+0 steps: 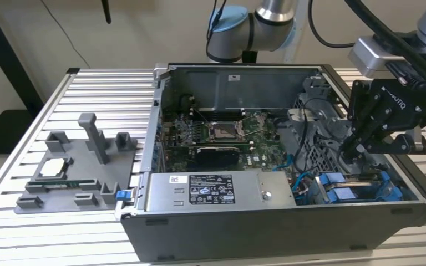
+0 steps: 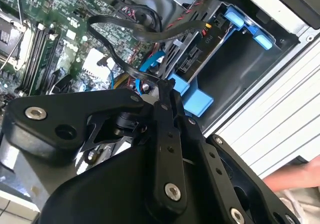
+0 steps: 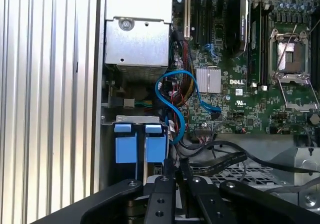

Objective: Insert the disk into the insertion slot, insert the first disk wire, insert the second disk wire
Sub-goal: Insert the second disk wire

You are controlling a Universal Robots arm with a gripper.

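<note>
The gripper [image 1: 354,148] hangs over the case's drive corner, jaws narrowed on a dark flat wire [image 2: 117,58]. At five o'clock from them in the exterior view sits the insertion slot [image 1: 361,191], blue tabs showing, long axis toward the case wall.

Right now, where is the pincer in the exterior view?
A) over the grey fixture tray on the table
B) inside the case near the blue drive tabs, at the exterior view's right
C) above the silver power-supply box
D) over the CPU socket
B: in the exterior view the pincer hangs inside the open case at the view's right, just above the blue tabs of the drive bay, away from the CPU socket and power-supply box.
</note>
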